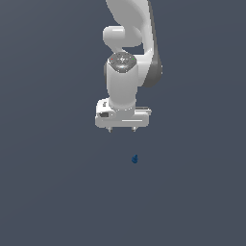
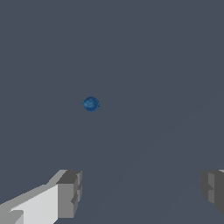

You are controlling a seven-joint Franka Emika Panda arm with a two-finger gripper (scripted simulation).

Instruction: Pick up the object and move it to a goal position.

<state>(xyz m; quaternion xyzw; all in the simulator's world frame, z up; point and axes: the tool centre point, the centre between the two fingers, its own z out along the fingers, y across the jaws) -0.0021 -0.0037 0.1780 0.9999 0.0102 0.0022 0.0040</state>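
The object [image 1: 135, 159] is a tiny dark blue lump lying on the flat grey floor. It is much smaller than my white gripper [image 1: 122, 129]. The gripper hangs from the white arm with its fingers pointing down and spread wide apart, holding nothing. It is well above the floor. In the exterior view the lump lies below the gripper and a little to that view's right. In the wrist view the lump [image 2: 91, 104] shows as a small blue blob on the floor beyond my two grey fingertips [image 2: 70, 192]. My gripper [image 2: 142, 190] is open there and the lump is not between the fingers.
A plain grey floor [image 1: 57, 192] fills both views. No other objects or edges show.
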